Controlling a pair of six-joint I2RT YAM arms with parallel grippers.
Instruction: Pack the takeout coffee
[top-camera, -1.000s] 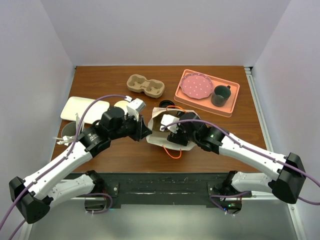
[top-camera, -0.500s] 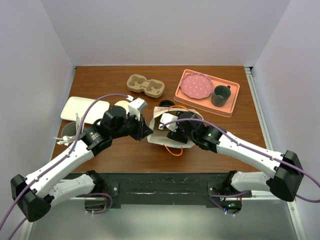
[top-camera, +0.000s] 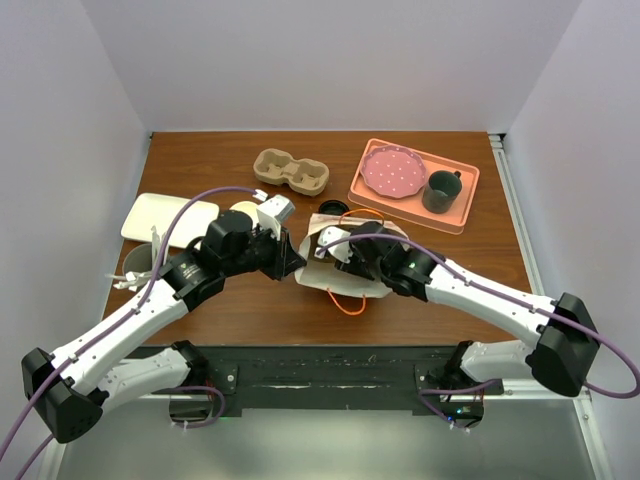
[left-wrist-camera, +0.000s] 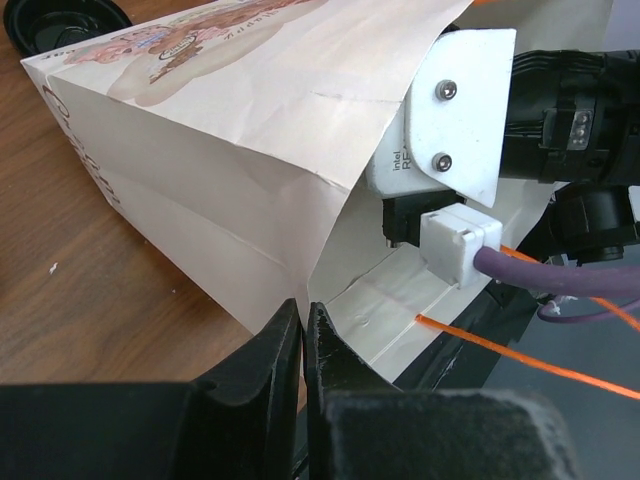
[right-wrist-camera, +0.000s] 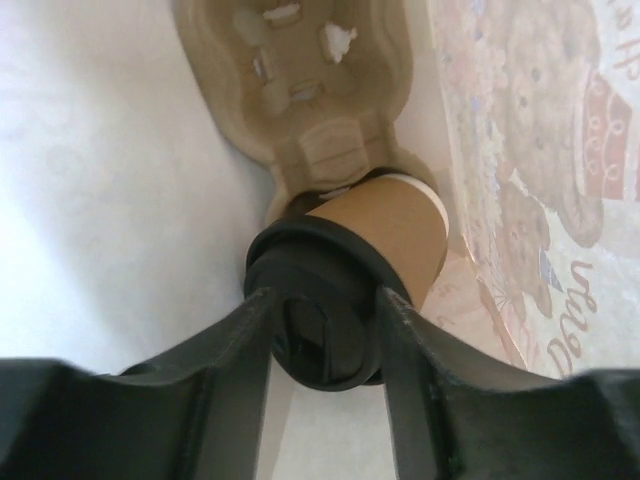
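The takeout coffee (right-wrist-camera: 392, 226), tan with a black lid, lies inside the white paper bag (top-camera: 345, 284) with its lid toward the right wrist camera. Its base rests against a pulp carrier (right-wrist-camera: 310, 110) in the bag. My right gripper (right-wrist-camera: 322, 297) reaches into the bag's mouth, its fingers pressed on both sides of the lid. In the top view the bag hides the cup, and only the right wrist (top-camera: 372, 250) shows. My left gripper (left-wrist-camera: 303, 306) is shut on the edge of the bag (left-wrist-camera: 230, 130) at its mouth, seen in the top view as the left gripper (top-camera: 297, 267).
Another pulp carrier (top-camera: 290, 172) sits at the back. A loose black lid (top-camera: 332, 207) lies behind the bag. A salmon tray (top-camera: 455, 218) at the right holds a dotted plate (top-camera: 392, 172) and a dark mug (top-camera: 440, 190). A white tray (top-camera: 165, 215) lies at the left.
My right gripper has pushed a little deeper into the bag and its fingers have closed in on the lid. The left gripper stays clamped on the bag's edge.
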